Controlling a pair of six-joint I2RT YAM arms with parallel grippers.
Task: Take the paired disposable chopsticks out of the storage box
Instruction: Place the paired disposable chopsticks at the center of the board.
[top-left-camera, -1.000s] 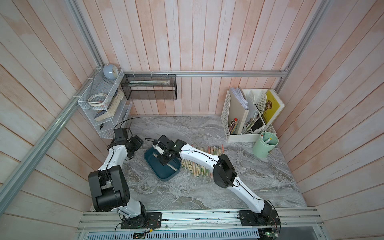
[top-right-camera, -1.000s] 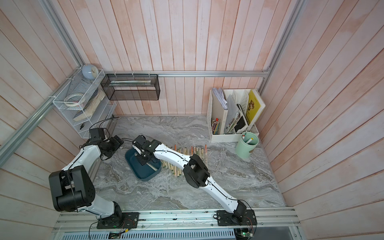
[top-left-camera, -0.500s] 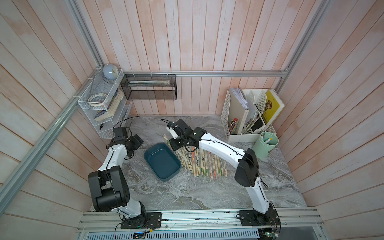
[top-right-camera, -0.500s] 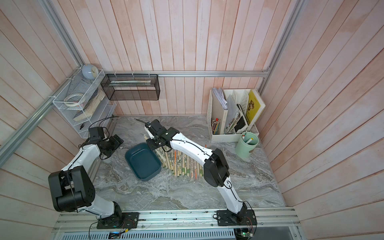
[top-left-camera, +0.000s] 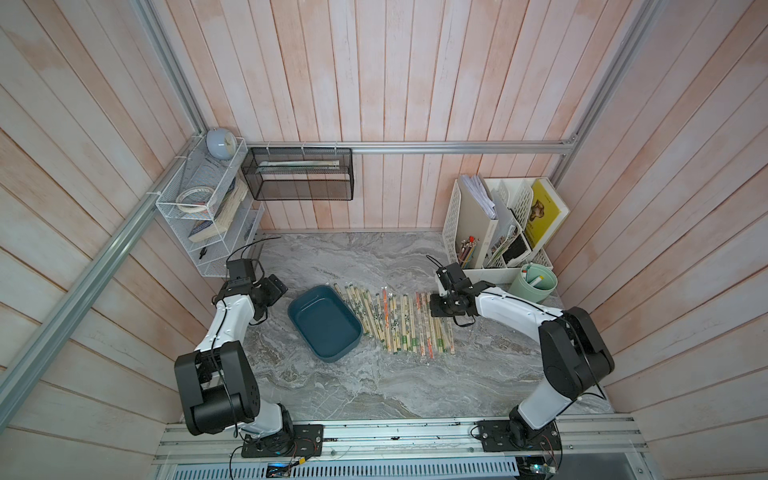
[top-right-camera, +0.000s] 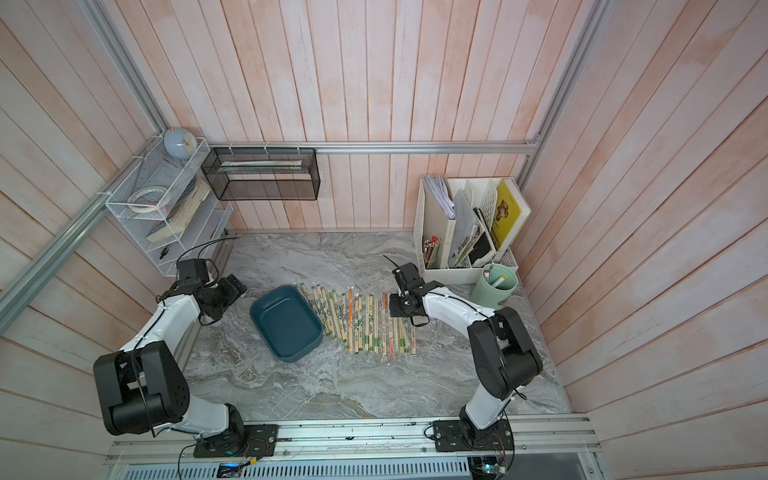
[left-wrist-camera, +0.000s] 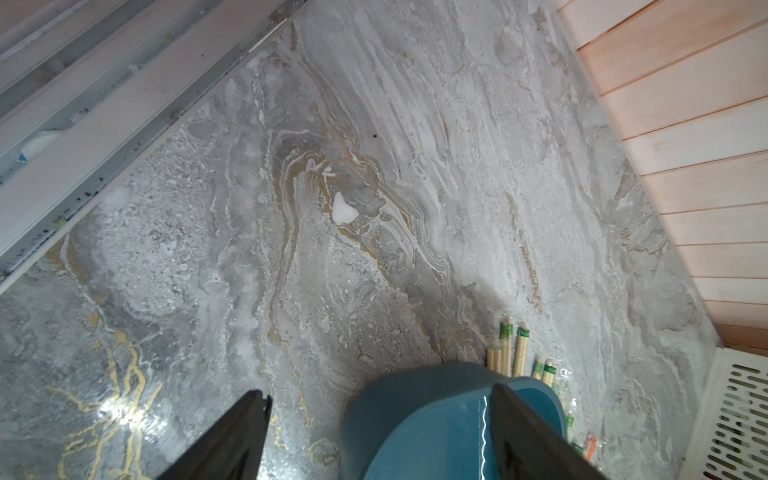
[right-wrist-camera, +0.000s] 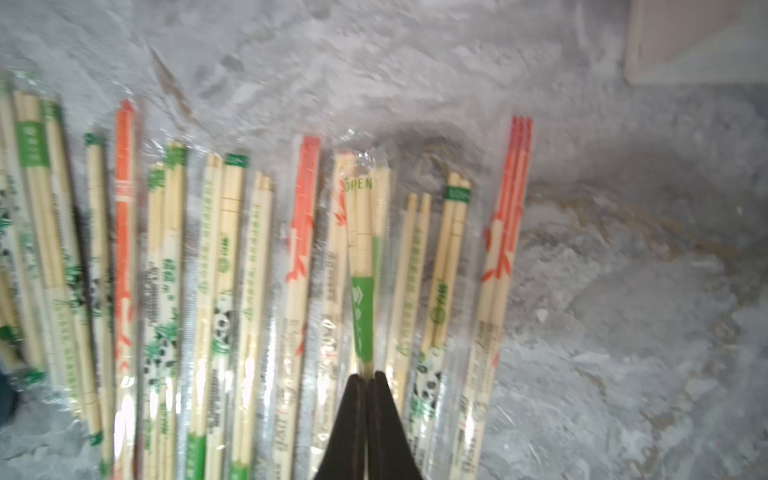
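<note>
A dark teal-blue plastic storage box (top-left-camera: 324, 323) (top-right-camera: 286, 322), shallow and round-cornered, sits empty on the left side of the grey marbled counter (top-left-camera: 374, 382) in both top views. Just beside it, on the side toward the right arm, paired disposable chopsticks (top-left-camera: 395, 322) (top-right-camera: 365, 320) of pale bamboo in clear sleeves printed green, black and red lie side by side in a long row on the counter, the nearest ones touching the box's edge. The right tool (top-left-camera: 440, 309) (right-wrist-camera: 368, 376) hangs over the far end of that row, its fingers pressed together on the end of one green-banded pair (right-wrist-camera: 362, 266), which lies slanted over its neighbours and reads sharp while the rest blur. The left tool (top-left-camera: 274, 291) (left-wrist-camera: 376, 392) is poised off the box's other side, fingers spread wide and holding nothing; its wrist view shows a corner of the box (left-wrist-camera: 428, 419) between them. A white perforated file organiser (top-left-camera: 453, 216) and a mint-green cup (top-left-camera: 534, 282) stand behind the right arm.
</note>
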